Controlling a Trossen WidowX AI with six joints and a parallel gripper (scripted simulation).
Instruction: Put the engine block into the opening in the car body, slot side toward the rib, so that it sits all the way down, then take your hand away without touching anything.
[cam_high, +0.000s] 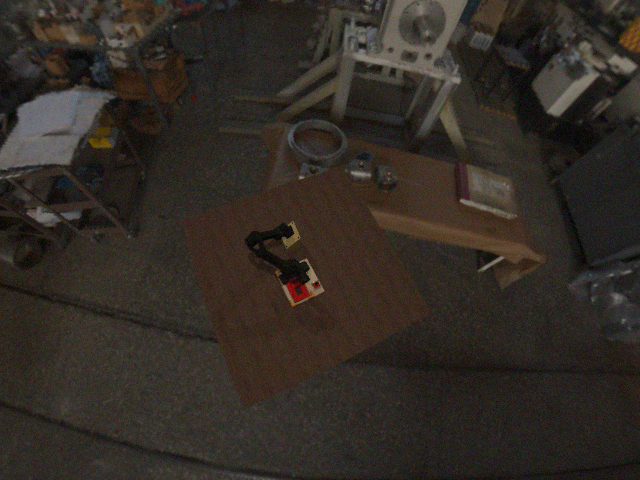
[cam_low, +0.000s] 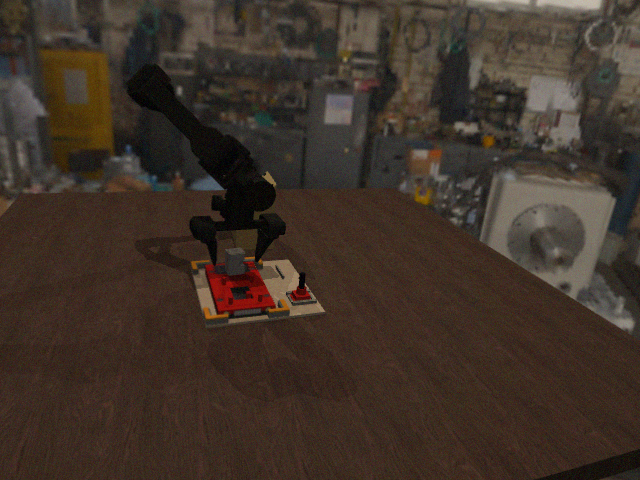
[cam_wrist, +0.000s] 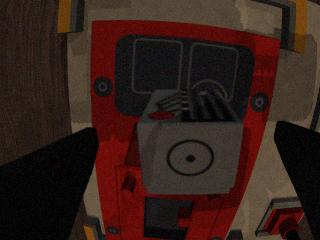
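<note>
Currently, the gripper (cam_high: 295, 281) (cam_low: 236, 260) (cam_wrist: 190, 134) is spread nearly as wide as it goes, gripping nothing, its fingers to either side of the grey engine block (cam_low: 235, 261) (cam_wrist: 190, 156). The block stands on the red car body (cam_low: 242, 299) (cam_wrist: 107, 175), beside the opening (cam_high: 299, 290) (cam_low: 240, 292) (cam_wrist: 162, 217) rather than inside it.

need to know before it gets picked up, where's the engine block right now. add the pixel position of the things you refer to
The engine block (cam_low: 235, 261) (cam_wrist: 190, 155) is on the red car body (cam_low: 253, 302) (cam_wrist: 107, 200), between the open fingers and beyond the square opening (cam_low: 240, 292) (cam_wrist: 162, 215) in the exterior view.
</note>
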